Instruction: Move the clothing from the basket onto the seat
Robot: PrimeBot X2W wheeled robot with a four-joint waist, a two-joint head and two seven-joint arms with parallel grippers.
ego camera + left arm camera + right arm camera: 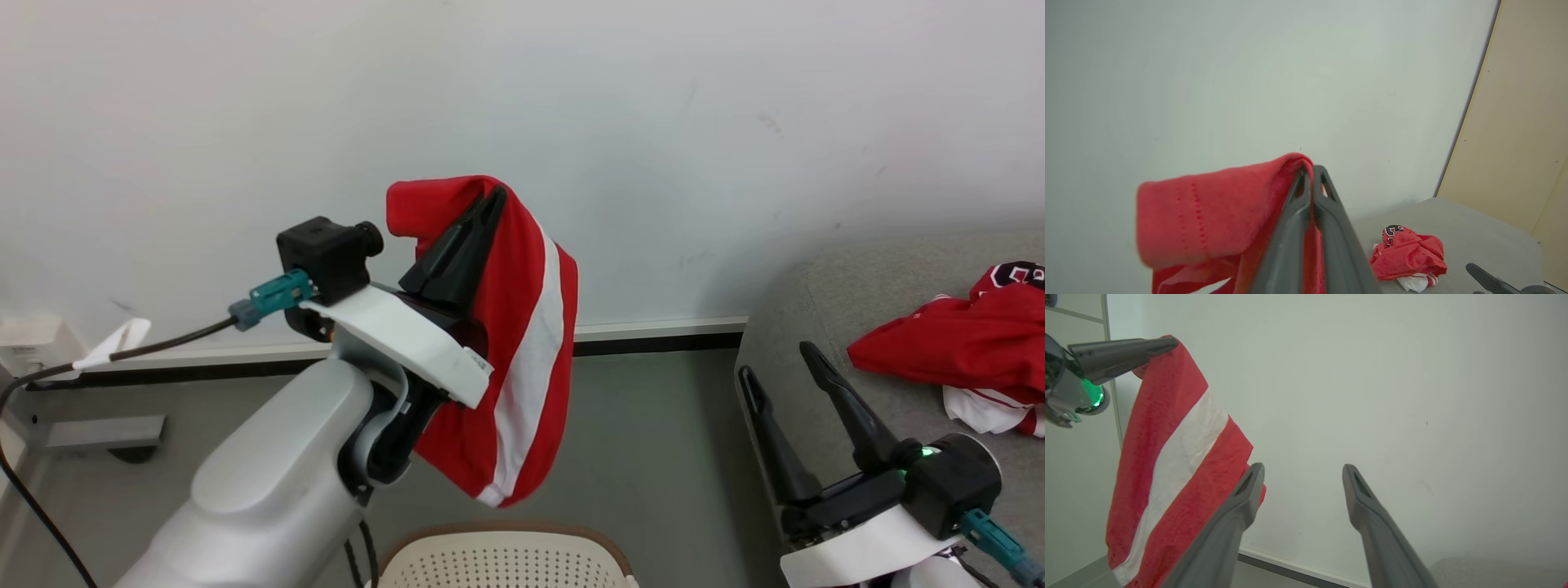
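Note:
A red garment with a white stripe (pixel 522 327) hangs in the air over the floor, pinched at its top by my left gripper (pixel 494 198), which is shut on it. The same garment (pixel 1208 212) drapes beside the closed fingers (pixel 1312 171) and shows again as red-and-white cloth (pixel 1167 457). A second red clothing piece with a black-and-white emblem (pixel 971 339) lies crumpled on the grey seat (pixel 808 327), also seen as a heap (pixel 1406 253). My right gripper (pixel 775 359) stands open and holds nothing, by the seat's left edge. The basket's (pixel 506 559) rim shows at the bottom.
A pale wall with a dark skirting strip (pixel 653 343) runs behind everything, above grey floor (pixel 653 441). A beige panel (pixel 1515 122) stands to the right of the seat. A small white box (pixel 28 343) sits at the far left by the wall.

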